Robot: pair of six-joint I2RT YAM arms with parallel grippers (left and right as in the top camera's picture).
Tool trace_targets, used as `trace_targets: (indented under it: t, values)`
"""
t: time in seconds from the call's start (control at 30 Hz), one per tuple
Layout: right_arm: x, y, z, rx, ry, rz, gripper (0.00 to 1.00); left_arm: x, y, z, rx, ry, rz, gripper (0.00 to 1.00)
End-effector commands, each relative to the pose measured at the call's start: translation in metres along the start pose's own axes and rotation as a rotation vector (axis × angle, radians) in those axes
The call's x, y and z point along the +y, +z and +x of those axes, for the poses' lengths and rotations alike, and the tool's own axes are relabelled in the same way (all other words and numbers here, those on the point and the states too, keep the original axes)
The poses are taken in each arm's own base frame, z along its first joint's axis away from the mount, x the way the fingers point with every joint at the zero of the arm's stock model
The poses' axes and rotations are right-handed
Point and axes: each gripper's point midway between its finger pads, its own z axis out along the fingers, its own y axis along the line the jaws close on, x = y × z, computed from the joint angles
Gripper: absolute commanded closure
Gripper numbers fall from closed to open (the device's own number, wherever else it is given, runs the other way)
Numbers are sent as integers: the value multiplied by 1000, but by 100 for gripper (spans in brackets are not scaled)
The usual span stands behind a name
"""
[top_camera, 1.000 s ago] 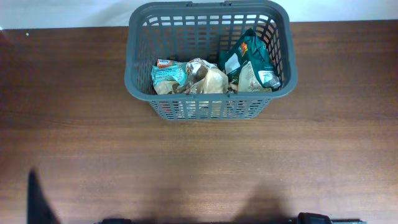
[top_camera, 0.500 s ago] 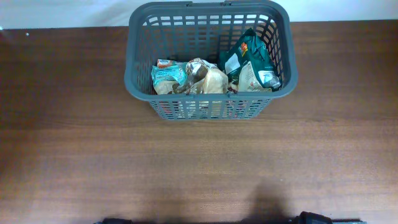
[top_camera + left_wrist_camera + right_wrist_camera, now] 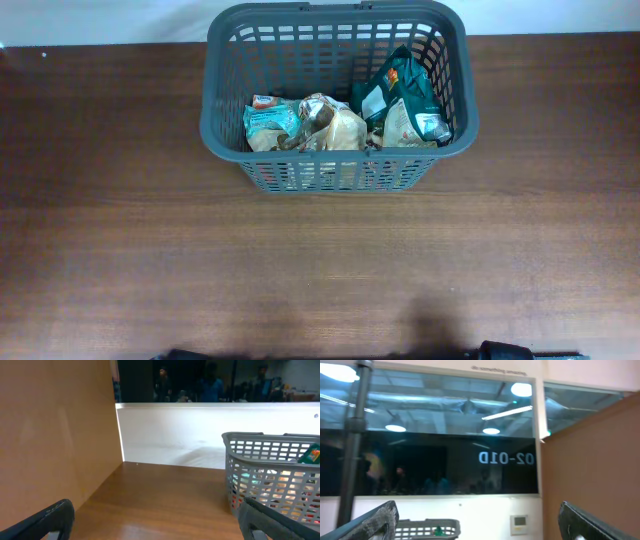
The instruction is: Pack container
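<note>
A: Left gripper (image 3: 156,510) is standing wide; fingers (image 3: 50,517) are showing at both bottom corners; nothing is lying between them.
B: Container (image 3: 270,467)?
A: It is sitting at right on the table (image 3: 165,485), cut off by the frame edge; packets (image 3: 280,485) are showing through the lattice; a green packet (image 3: 312,454) is peeking at the far right.
B: White wall (image 3: 170,430) is running behind; brown panel (image 3: 55,435) is filling the left.

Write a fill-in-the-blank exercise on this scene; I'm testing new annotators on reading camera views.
1. The snack packets lie ____ the container.
2. In the overhead view, the dark green packet sits toward the container's ____ side.
3. The left gripper and right gripper are both ____, not shut.
Missing words: inside; right; open.
</note>
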Motion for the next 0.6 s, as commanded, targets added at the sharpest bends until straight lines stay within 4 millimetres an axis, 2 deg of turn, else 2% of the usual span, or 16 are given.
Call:
trace_targets:
  t: [0.0,0.1,0.2,0.3,0.57]
  values:
    - [15,0,8,23,-15,-73,1,7,5,4,16,-7,-22,1]
    - [15,12,17,76,-10,-73,1,6,13,8,42,6,-12,1]
    - [18,34,36,182,4,-105,1,2,20,13,71,21,-7,1]
    - [25,61,66,329,30,-156,1,0,24,16,89,30,-7,1]
    - [20,127,162,690,98,-192,1,0,25,17,92,32,-6,1]
